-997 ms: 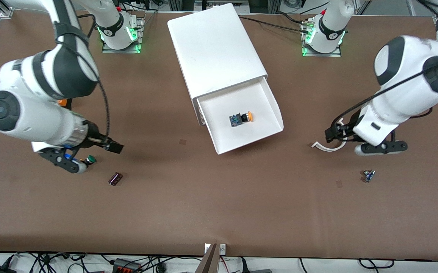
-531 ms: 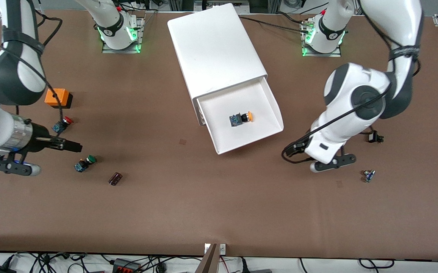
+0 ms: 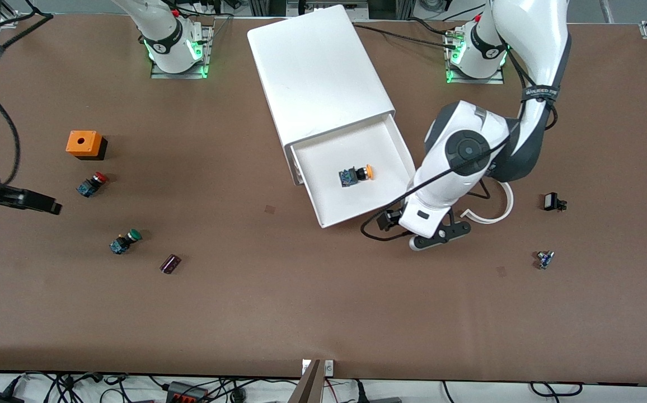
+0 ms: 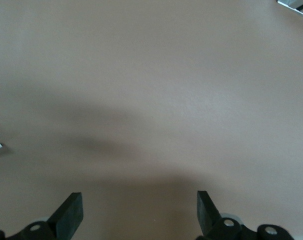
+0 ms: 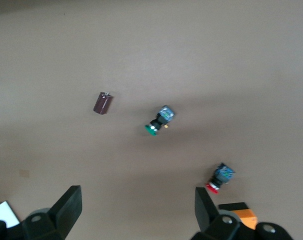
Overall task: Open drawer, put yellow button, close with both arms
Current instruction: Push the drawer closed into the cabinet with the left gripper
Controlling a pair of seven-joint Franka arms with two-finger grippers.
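The drawer [image 3: 357, 170], topmost of the white cabinet [image 3: 318, 73], stands pulled out toward the front camera, and the yellow button [image 3: 356, 175] lies on its side on the drawer's floor, roughly in the middle, its orange-yellow cap pointing toward the left arm's end of the table. So, judging by how things lie, two of the three parts look done: the drawer is open and the button is in it. What is left is the closing, which the task wants done with both arms. The left gripper [image 3: 432, 238] hangs well above the bare table just beside the drawer's front corner at the left arm's end, nearer to the front camera than the drawer front; its wrist view shows the two fingers [image 4: 71, 215] spread wide with only brown tabletop between them, so the claw is released and holds nothing. The right gripper [image 5: 136, 212] is up over the right arm's end of the table, well apart from the drawer, its jaws likewise spread and empty; below it lie the green button [image 5: 159, 121], the red button [image 5: 219, 178], a dark capacitor [image 5: 102, 102] and an orange box [image 3: 84, 144]. For a two-armed push the right arm has much the longer way to come.
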